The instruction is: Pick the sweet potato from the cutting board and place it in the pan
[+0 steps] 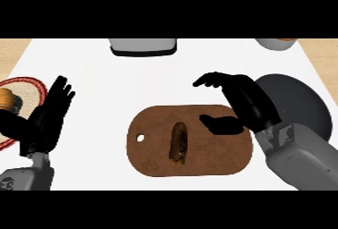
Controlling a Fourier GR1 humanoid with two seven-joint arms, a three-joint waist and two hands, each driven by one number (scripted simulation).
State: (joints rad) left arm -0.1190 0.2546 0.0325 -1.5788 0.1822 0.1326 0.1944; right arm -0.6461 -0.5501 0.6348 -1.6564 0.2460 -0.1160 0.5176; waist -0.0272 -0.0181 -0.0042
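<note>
A brown sweet potato point(178, 142) lies crosswise in the middle of the oval wooden cutting board point(152, 154). My right hand point(246, 103) hovers over the board's right end, open, fingers bent leftward and thumb pointing at the potato, a short gap from it. The dark grey pan point(300, 103) sits at the right, partly hidden behind my right hand and forearm. At the left edge my left hand point(48, 117) rests open with its fingers up.
A red-rimmed plate point(31, 85) holding an orange item point(8, 100) sits at the far left, behind my left hand. A grey appliance point(144, 46) stands at the back centre, and a cup-like vessel point(276, 43) at the back right.
</note>
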